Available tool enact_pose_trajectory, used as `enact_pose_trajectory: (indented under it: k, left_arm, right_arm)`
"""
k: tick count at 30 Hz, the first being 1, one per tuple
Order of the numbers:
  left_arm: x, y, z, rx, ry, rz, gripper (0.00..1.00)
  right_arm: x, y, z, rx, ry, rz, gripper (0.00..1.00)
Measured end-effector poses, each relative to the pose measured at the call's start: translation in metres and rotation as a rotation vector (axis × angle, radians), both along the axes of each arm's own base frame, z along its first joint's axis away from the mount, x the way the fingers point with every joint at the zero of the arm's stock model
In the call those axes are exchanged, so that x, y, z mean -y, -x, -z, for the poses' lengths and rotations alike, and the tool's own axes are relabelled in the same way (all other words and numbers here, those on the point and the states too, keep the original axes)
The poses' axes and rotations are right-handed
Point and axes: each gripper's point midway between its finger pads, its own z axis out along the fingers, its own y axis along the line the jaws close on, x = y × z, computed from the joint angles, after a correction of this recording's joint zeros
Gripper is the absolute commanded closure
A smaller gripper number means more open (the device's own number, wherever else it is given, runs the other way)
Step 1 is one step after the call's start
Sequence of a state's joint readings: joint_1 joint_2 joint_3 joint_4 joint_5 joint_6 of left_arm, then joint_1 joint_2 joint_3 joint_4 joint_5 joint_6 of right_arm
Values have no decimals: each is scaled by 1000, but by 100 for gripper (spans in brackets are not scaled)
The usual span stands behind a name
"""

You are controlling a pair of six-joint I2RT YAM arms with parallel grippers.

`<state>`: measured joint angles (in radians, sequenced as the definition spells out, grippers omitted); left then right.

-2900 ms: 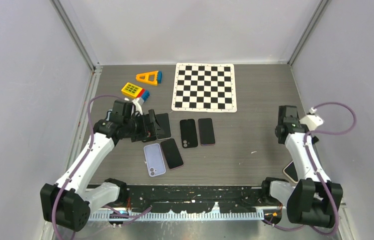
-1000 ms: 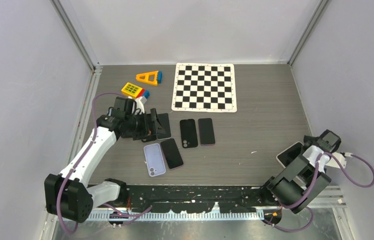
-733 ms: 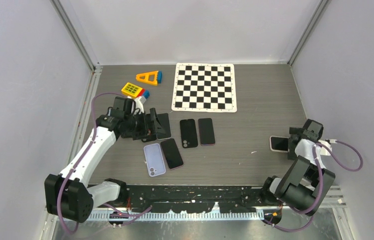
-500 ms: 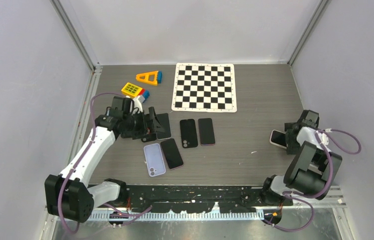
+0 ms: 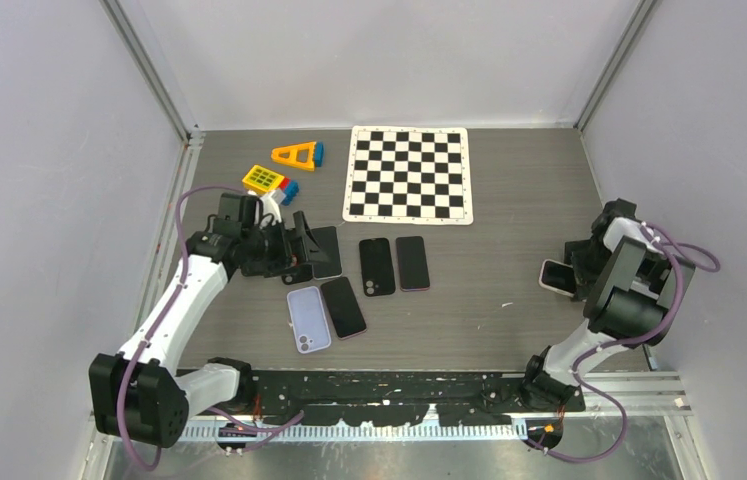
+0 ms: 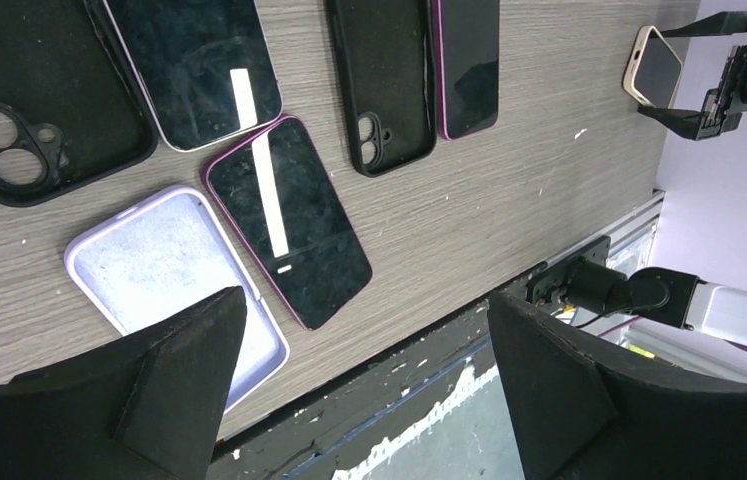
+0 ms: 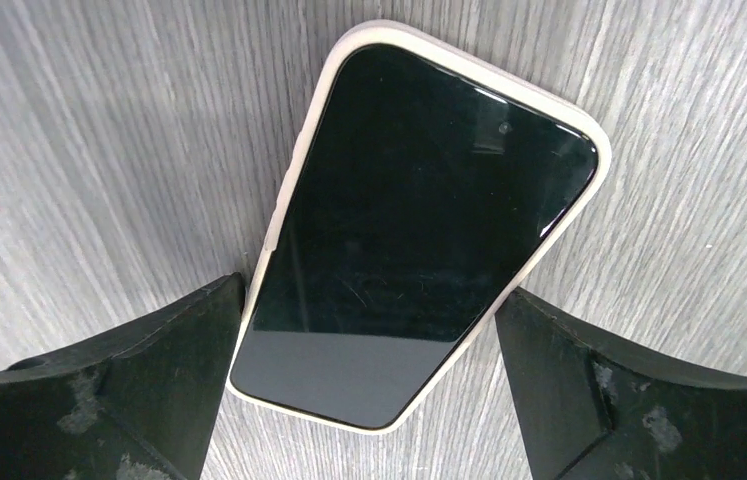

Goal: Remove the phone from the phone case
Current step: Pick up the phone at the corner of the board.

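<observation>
On the left side, the left gripper (image 6: 364,300) hangs with its fingers wide apart over a group of flat things: a black case (image 6: 39,110), a lilac case (image 6: 174,275) and several dark phones (image 6: 289,220) lying side by side. This arm and this group look the same as in the earlier pictures. Behind them lie yellow toy pieces (image 5: 294,155) and a checkered mat (image 5: 409,172). Near the right side of the table (image 5: 509,230), the right gripper (image 7: 369,292) is open around the phone case (image 7: 294,190) at its near end, one finger at each long side. The phone (image 7: 419,230) sits inside the case. Its long axis runs away from the fingers and leans to the right in the wrist view. In the top view its free end points left, toward the middle of the table. The screen faces the wrist camera. I cannot tell if it rests on the wood or is lifted a little. About three seconds ago the right arm stood upright and the phone lay close to the near edge, beside the arm's base. Now it is farther from that edge and turned. The screen is dark and glossy, and the case is pale cream with rounded corners and a thin rim around the glass.
</observation>
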<state>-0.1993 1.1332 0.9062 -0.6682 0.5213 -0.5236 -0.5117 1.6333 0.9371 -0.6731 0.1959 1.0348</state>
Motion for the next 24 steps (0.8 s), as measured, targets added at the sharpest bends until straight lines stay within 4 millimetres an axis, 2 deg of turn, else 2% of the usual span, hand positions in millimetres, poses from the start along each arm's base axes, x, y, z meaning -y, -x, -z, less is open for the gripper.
enact_pose_trajectory:
  k: [3, 5, 7, 8, 12, 18, 24]
  left_arm:
    - [-2, -1, 0, 1, 0, -7, 7]
    - [-3, -1, 0, 6, 1, -11, 7]
    - [-3, -1, -2, 12, 2, -14, 7]
    - [-4, -1, -3, 16, 3, -15, 7]
    - [-5, -2, -5, 25, 4, -20, 7]
    - [-8, -4, -5, 24, 7, -32, 6]
    - [-11, -5, -5, 24, 8, -42, 6]
  right_arm:
    - [1, -1, 3, -56, -30, -4, 2]
    - [0, -4, 2, -69, -49, -8, 6]
    - [0, -6, 2, -82, -65, -13, 14]
    - [0, -8, 2, -87, -71, -17, 21]
    - [1, -9, 1, -97, -79, -50, 33]
    - [-4, -20, 0, -93, -43, -216, 36]
    - [-36, -56, -1, -83, 22, -523, 36]
